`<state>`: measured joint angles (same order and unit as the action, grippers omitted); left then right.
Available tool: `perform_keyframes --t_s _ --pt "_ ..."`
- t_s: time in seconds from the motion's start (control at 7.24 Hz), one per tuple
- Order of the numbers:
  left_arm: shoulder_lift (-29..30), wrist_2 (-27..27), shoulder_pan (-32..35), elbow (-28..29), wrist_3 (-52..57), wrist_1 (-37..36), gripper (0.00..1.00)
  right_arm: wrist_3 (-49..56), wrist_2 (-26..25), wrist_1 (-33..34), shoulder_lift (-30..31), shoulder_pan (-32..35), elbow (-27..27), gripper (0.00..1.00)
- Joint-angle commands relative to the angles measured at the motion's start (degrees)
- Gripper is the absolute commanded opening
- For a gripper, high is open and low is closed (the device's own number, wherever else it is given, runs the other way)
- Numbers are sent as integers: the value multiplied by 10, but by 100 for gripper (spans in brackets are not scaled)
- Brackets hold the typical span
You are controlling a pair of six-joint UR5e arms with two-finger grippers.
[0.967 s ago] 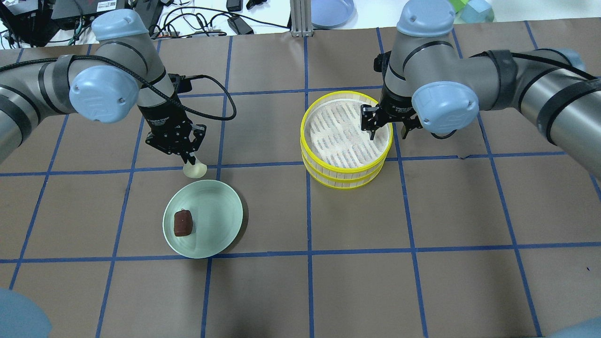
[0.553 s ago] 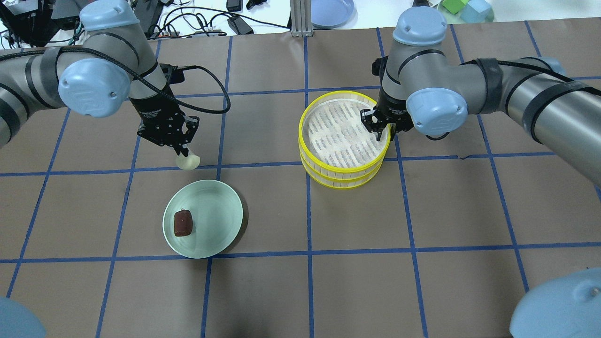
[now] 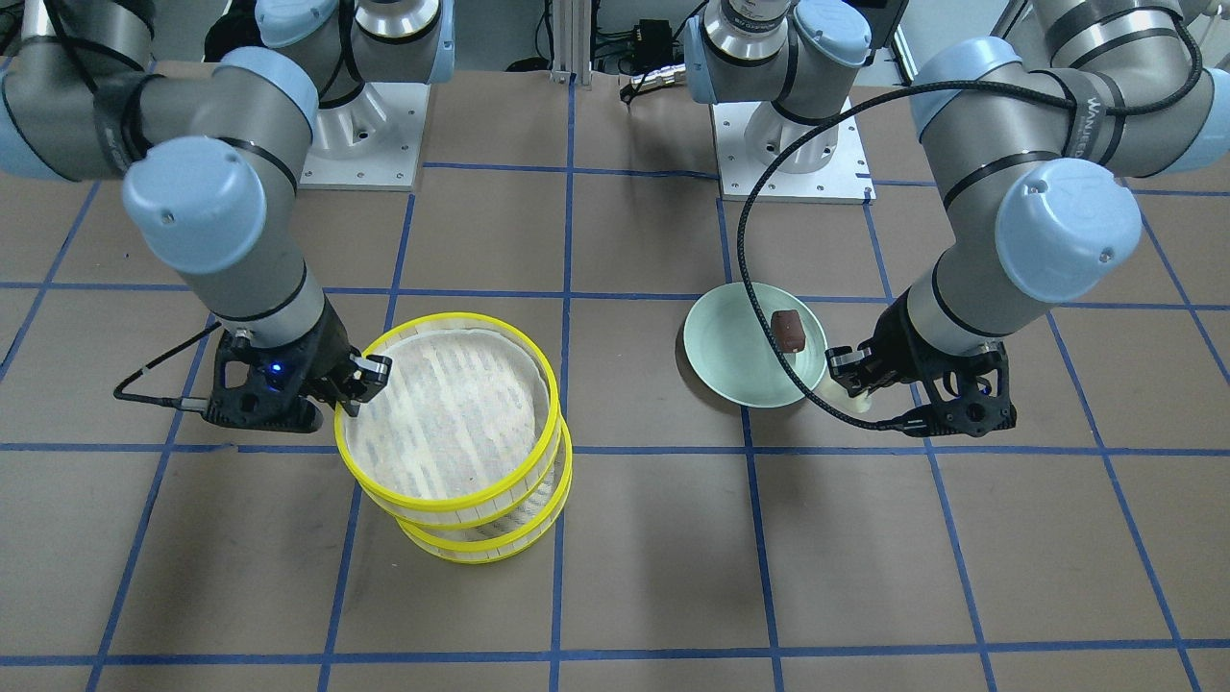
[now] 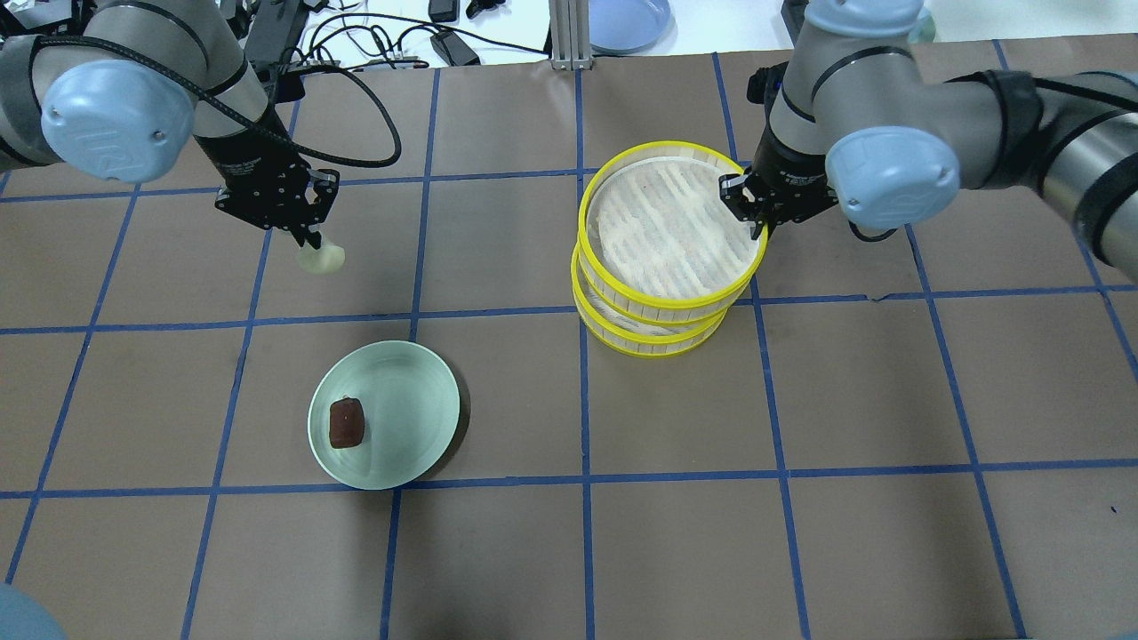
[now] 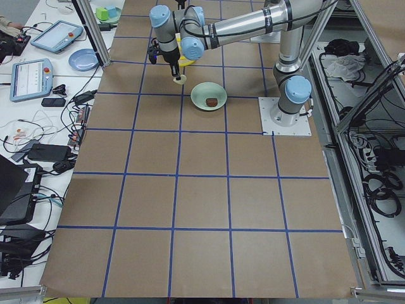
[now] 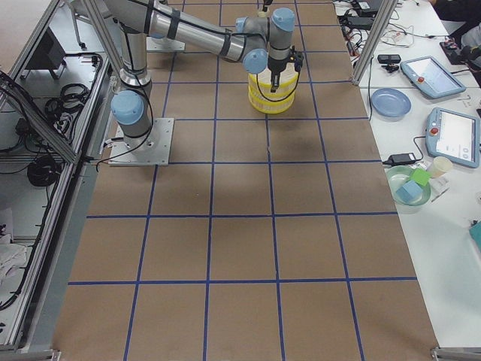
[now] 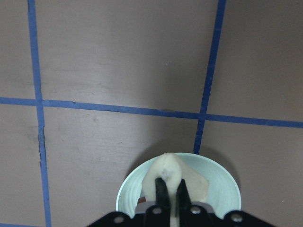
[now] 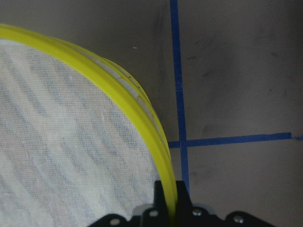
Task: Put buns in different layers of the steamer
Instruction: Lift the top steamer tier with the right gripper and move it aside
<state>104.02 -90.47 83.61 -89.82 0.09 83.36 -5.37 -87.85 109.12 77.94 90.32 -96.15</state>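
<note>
My left gripper (image 4: 313, 242) is shut on the cream-white bun (image 4: 323, 259) and holds it in the air, behind and left of the pale green plate (image 4: 413, 418). In the left wrist view the bun (image 7: 165, 174) hangs over the plate (image 7: 220, 187). The dark reddish-brown bun (image 4: 346, 422) lies on the plate's left part; it also shows in the front view (image 3: 788, 331). My right gripper (image 4: 756, 216) is shut on the right rim of the steamer's upper tray (image 4: 662, 308). That tray is raised and offset above the lower tray (image 4: 653, 350). Both mesh floors look bare.
A blue plate (image 4: 633, 21), cables (image 4: 382, 44) and a metal post (image 4: 564, 36) sit beyond the table's far edge. The brown mat carries a blue tape grid. Both arm bases (image 3: 793, 144) stand at the robot's side of the table.
My left gripper has risen and moved back-left with the cream bun. My right gripper has shut on the upper tray's rim and lifted it off the lower tray.
</note>
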Motion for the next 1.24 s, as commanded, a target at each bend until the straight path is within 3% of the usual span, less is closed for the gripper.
perform_keyframes --t_s 0.0,0.14,0.28,0.41,0.55,0.97,1.11 --pt "-7 2 6 3 -10 -19 0 30 11 -140 54 -48 67 0" --pt "-7 23 20 4 -37 -51 0 48 11 -158 79 -75 73 0" --pt "2 83 33 3 -68 -57 0 54 9 -183 117 -84 73 0" --pt "5 91 51 1 -108 -82 0 74 4 -214 130 -87 73 0" --pt "10 116 86 1 -156 -90 0 98 10 -214 130 -102 72 0" --pt "63 256 162 -9 -230 -191 0 218 25 -216 121 -210 71 0" --pt "85 318 172 -11 -229 -203 0 222 31 -218 122 -212 71 0"
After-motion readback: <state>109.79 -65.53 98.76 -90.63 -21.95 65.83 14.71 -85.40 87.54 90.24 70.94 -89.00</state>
